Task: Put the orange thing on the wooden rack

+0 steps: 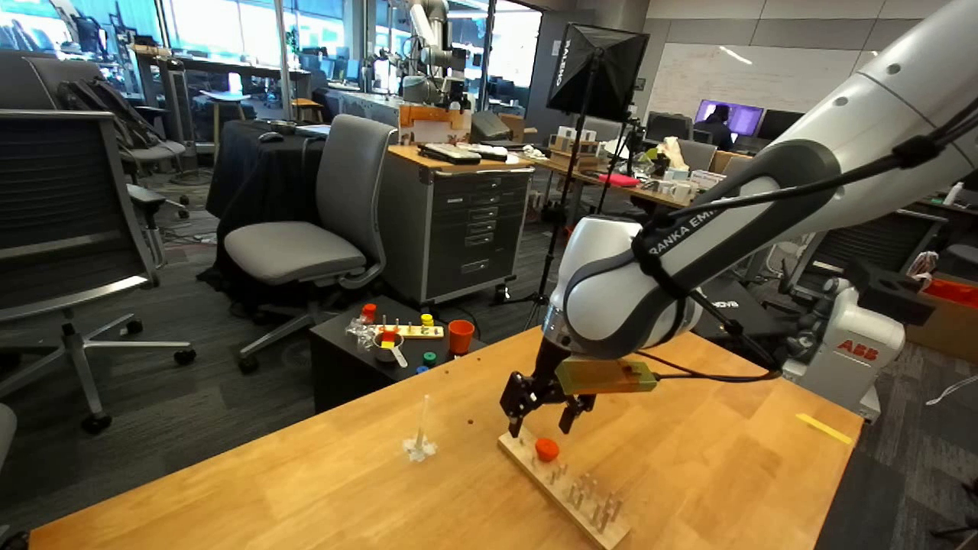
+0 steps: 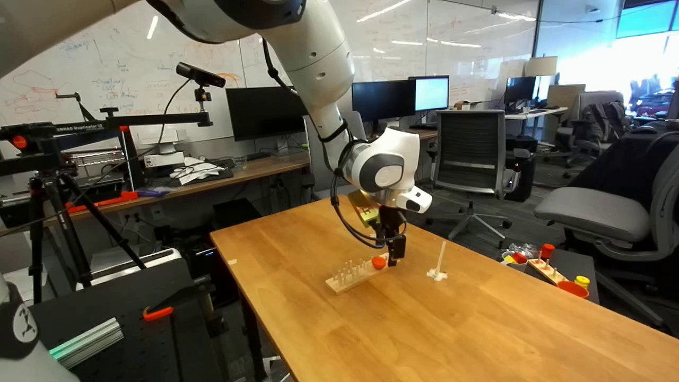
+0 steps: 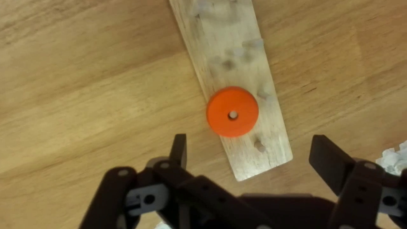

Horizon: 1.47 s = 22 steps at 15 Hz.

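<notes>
The orange thing, a round disc with a hole in its middle, is at the wooden rack, with a pale peg tip showing inside the hole. From above, its rim slightly overlaps the rack's long edge; I cannot tell whether it lies flat on the wood. Both exterior views show the orange disc near one end of the pegged rack. My gripper stands open just past that end, its fingers wide apart with nothing held. In an exterior view the gripper is above the rack's end.
A thin upright rod stands on a white taped base beside the rack. Beyond the wooden table, a low black stand carries an orange cup and a second pegged strip. A yellow strip lies near the table edge.
</notes>
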{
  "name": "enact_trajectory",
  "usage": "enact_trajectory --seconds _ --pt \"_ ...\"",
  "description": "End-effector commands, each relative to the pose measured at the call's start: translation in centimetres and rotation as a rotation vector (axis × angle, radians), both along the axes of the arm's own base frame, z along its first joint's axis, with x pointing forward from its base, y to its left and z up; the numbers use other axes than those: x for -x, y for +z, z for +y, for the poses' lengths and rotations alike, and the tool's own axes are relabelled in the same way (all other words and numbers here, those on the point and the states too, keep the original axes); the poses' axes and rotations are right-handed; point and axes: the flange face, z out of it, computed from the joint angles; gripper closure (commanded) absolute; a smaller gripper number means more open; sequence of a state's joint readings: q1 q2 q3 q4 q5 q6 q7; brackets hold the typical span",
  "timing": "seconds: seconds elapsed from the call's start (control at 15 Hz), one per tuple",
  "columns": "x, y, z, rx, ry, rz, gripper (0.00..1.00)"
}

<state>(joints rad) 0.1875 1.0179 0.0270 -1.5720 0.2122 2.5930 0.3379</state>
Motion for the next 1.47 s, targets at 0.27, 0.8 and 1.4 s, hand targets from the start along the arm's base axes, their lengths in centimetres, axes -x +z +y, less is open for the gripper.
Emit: enact_trajectory --seconds 0.27,0.8,1.4 --pt "-1.0 3.8 2.7 -0.023 0.044 -0.040 0.00" --pt "-0.4 2.4 3.9 -0.113 0.036 -0.022 0.00" --pt "0.2 0.3 2.5 -0.144 0.004 0.014 0.00"
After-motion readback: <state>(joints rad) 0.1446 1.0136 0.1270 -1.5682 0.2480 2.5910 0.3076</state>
